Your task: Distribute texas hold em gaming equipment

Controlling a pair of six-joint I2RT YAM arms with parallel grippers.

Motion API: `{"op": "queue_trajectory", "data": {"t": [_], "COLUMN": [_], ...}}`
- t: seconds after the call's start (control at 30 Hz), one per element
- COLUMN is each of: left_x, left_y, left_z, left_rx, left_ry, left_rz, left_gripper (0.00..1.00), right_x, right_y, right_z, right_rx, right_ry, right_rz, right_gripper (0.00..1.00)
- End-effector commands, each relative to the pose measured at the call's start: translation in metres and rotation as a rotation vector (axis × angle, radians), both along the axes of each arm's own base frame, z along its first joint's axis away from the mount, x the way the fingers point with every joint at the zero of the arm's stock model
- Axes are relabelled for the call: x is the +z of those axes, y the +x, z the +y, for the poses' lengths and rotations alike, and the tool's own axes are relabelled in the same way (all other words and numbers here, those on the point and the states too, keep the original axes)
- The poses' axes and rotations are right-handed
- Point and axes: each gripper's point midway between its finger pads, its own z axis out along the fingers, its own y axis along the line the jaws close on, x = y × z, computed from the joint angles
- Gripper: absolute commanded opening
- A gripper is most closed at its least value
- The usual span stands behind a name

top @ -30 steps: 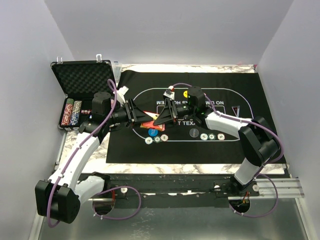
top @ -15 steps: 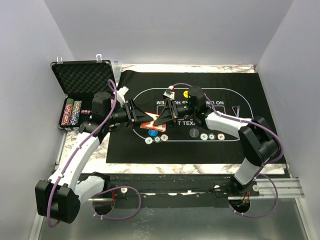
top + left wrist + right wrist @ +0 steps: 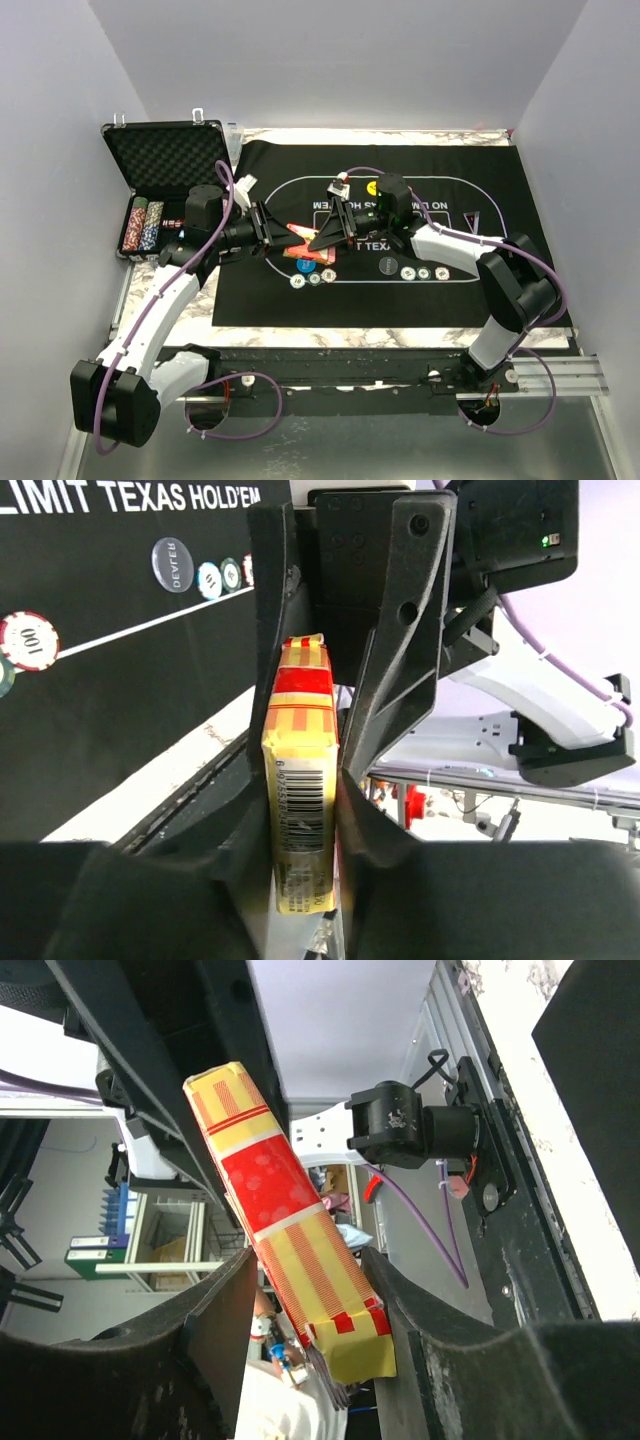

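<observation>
The red and yellow card box hangs above the black mat, caught between both grippers. My left gripper is shut on its broad faces, barcode edge facing the camera. My right gripper is shut across the box, which sits tilted between the fingers, with dark card edges showing at its lower end. Striped poker chips and a blue disc lie under the grippers. A black button disc and more chips lie to the right. A yellow disc is farther back.
The open foam-lined case stands at the back left with rows of chips in it. Both arms meet over the mat's middle. A small white part of the right arm's wrist shows behind the grippers. Marble table edge runs in front.
The left gripper's jaws have stayed closed on the card box. The box's left end has stayed off the mat. The right arm has hardly moved.
</observation>
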Motion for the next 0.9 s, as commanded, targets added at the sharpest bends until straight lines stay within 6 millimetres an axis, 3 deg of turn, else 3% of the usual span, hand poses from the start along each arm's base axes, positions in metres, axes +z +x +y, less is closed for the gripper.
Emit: {"op": "queue_trajectory", "data": {"t": [0.0, 0.03, 0.17, 0.23, 0.27, 0.3, 0.33, 0.37, 0.43, 0.57, 0.6, 0.63, 0.67, 0.87], "left_x": [0.004, 0.003, -0.001, -0.004, -0.005, -0.005, -0.005, -0.006, -0.005, -0.005, -0.006, -0.006, -0.007, -0.014], "left_y": [0.000, 0.000, 0.001, 0.003, 0.004, 0.004, 0.004, 0.003, 0.002, 0.003, 0.003, 0.003, 0.003, 0.002], "left_z": [-0.001, 0.000, 0.001, 0.003, 0.003, 0.004, 0.003, 0.003, 0.003, 0.003, 0.003, 0.002, 0.002, 0.001], "left_rx": [0.004, 0.003, 0.013, 0.024, 0.027, 0.029, 0.027, 0.023, 0.018, 0.021, 0.020, 0.018, 0.018, 0.020], "left_ry": [-0.005, -0.004, -0.008, -0.009, -0.014, -0.017, -0.018, -0.021, -0.028, -0.027, -0.028, -0.031, -0.032, -0.023], "left_rz": [-0.017, -0.012, 0.005, 0.022, 0.026, 0.031, 0.031, 0.030, 0.030, 0.030, 0.033, 0.035, 0.038, 0.053], "left_gripper": [0.47, 0.46, 0.00, 0.00, 0.12, 0.38, 0.48, 0.42, 0.19, 0.10, 0.17, 0.33, 0.39, 0.40], "right_x": [0.005, 0.005, 0.006, 0.006, 0.006, 0.006, 0.006, 0.006, 0.006, 0.006, 0.006, 0.007, 0.008, 0.006], "right_y": [-0.002, -0.002, -0.002, -0.003, -0.003, -0.004, -0.004, -0.004, -0.005, -0.003, -0.003, -0.003, -0.002, 0.006], "right_z": [-0.004, -0.004, -0.005, -0.006, -0.006, -0.006, -0.007, -0.007, -0.007, -0.006, -0.006, -0.006, -0.005, -0.001], "right_rx": [0.007, 0.008, 0.008, 0.008, 0.008, 0.009, 0.010, 0.010, 0.010, 0.006, 0.006, 0.004, 0.002, -0.022], "right_ry": [0.019, 0.019, 0.020, 0.017, 0.016, 0.017, 0.018, 0.018, 0.017, 0.019, 0.019, 0.019, 0.019, -0.013], "right_rz": [-0.024, -0.026, -0.034, -0.031, -0.032, -0.034, -0.035, -0.036, -0.035, -0.038, -0.039, -0.039, -0.041, -0.020], "right_gripper": [0.51, 0.51, 0.51, 0.51, 0.53, 0.56, 0.58, 0.58, 0.58, 0.52, 0.52, 0.52, 0.52, 0.51]}}
